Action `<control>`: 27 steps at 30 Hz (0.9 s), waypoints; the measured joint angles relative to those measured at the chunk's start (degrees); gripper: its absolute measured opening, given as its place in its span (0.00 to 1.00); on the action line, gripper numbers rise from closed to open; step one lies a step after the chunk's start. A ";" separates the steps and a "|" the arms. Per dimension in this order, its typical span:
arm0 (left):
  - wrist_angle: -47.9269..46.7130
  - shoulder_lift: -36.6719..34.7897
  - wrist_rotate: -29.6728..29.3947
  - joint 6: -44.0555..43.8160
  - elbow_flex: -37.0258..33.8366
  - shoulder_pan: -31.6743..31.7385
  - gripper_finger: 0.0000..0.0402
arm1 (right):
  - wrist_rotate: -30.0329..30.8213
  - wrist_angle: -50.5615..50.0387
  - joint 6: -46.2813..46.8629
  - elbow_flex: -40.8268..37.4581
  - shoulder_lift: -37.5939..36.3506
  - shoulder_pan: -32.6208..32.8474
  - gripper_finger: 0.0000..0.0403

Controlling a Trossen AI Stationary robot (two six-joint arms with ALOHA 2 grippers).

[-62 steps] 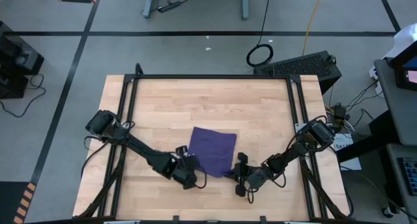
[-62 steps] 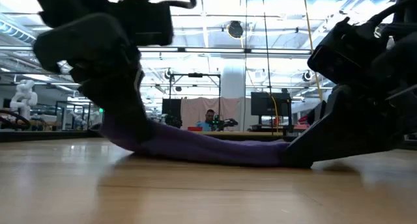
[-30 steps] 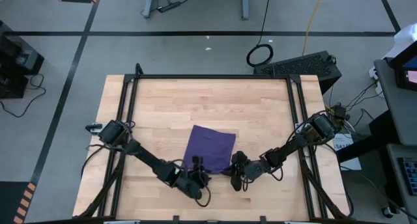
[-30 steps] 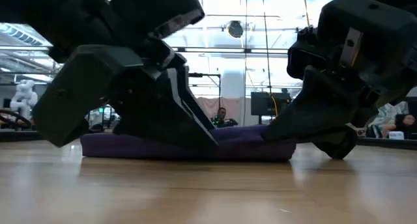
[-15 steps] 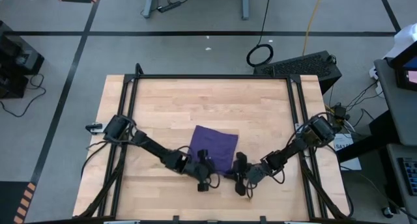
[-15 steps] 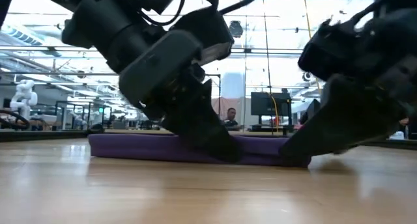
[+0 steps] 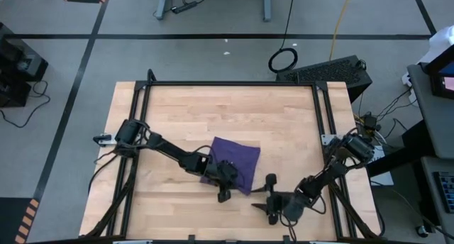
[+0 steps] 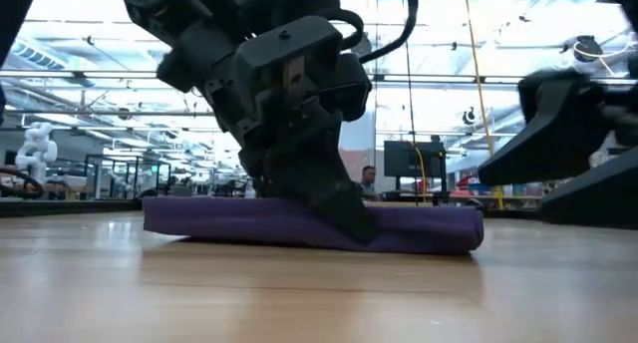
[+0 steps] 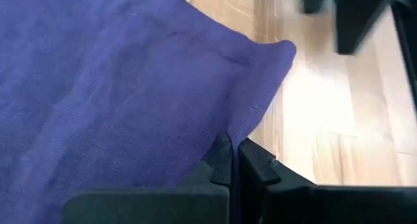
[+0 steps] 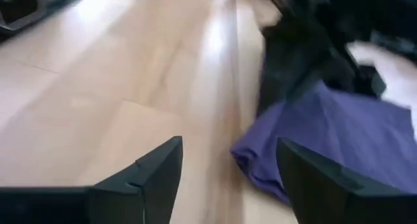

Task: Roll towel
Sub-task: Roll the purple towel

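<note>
The left jaws are pinched together on a fold of the towel, a thin ridge of purple cloth rising between the two dark tips. In the high view that gripper sits at the towel's near edge, the arm reaching in from the left side of the surface. Gripping right at the hem looks like a way to lift the edge and turn it over to start a roll, though no roll has formed yet.

The right jaws stand apart with nothing between them; through the gap show bare wood and the towel's near right corner. This gripper is off the cloth, near the front edge of the surface and to the right of the towel, probably waiting clear or lining up for its own corner.

The towel lies around the middle of the surface, slightly toward the near side, as a rough, skewed square. From table height it is a low, flat slab with soft rounded ends, seemingly folded into more than one layer. Its weave is fine and matte, and it creases softly where the jaws pinch it. The surface is pale wooden planks with a slight sheen, framed by dark rails.
</note>
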 joint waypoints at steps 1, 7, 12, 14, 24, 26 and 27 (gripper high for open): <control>-0.01 0.00 1.05 -0.55 0.00 0.43 0.01 | -0.07 0.08 -0.87 0.45 0.10 0.29 0.58; 0.27 0.00 6.61 -2.49 0.00 2.71 0.01 | 1.62 -2.08 -0.32 2.36 0.15 -0.56 0.50; 0.27 0.00 7.29 -2.81 0.00 3.36 0.01 | 1.65 -6.59 3.09 3.12 0.15 -2.06 0.47; 0.29 0.00 7.50 -2.79 0.00 3.36 0.01 | 0.99 -8.22 4.25 3.12 0.15 -2.37 0.47; 0.33 0.00 7.66 -2.79 0.00 3.30 0.02 | -2.94 -8.85 8.47 3.14 0.15 -5.37 0.40; 0.33 0.00 7.66 -2.79 0.00 3.30 0.02 | -5.62 -8.84 9.07 3.14 0.15 -6.30 0.37; 0.33 0.00 7.64 -2.79 0.00 3.30 0.02 | -6.09 -8.84 9.75 3.14 0.15 -6.64 0.35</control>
